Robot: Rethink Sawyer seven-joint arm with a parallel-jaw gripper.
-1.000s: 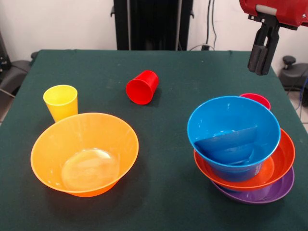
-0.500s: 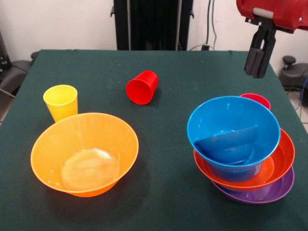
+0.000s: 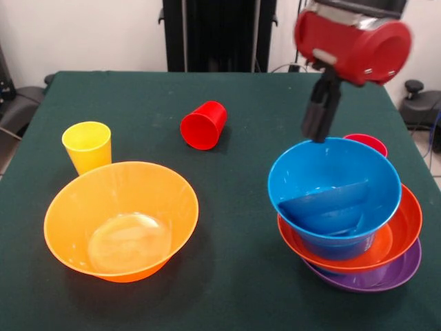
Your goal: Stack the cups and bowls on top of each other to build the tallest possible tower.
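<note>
The tower stands at the right: a purple bowl (image 3: 377,278) lowest, a red-orange bowl (image 3: 398,238) in it, and a big blue bowl (image 3: 334,181) on top. A smaller blue bowl (image 3: 324,208) lies tilted inside the big one. A pinkish-red cup (image 3: 367,143) peeks out behind the tower. A red cup (image 3: 204,125) lies on its side mid-table, mouth toward the camera. At the left a yellow cup (image 3: 87,146) stands upright, with the huge orange bowl (image 3: 120,219) in front of it. My gripper (image 3: 316,129) hangs just above the blue bowl's far rim, shut and holding nothing.
The green table (image 3: 241,276) ends close to the tower on the right and close to the orange bowl at the front. The arm's red wrist (image 3: 353,43) looms above the tower.
The arm has swung left and down from the table's right edge, so the gripper now hangs over the far rim of the blue bowl. The cups and bowls have not moved.
</note>
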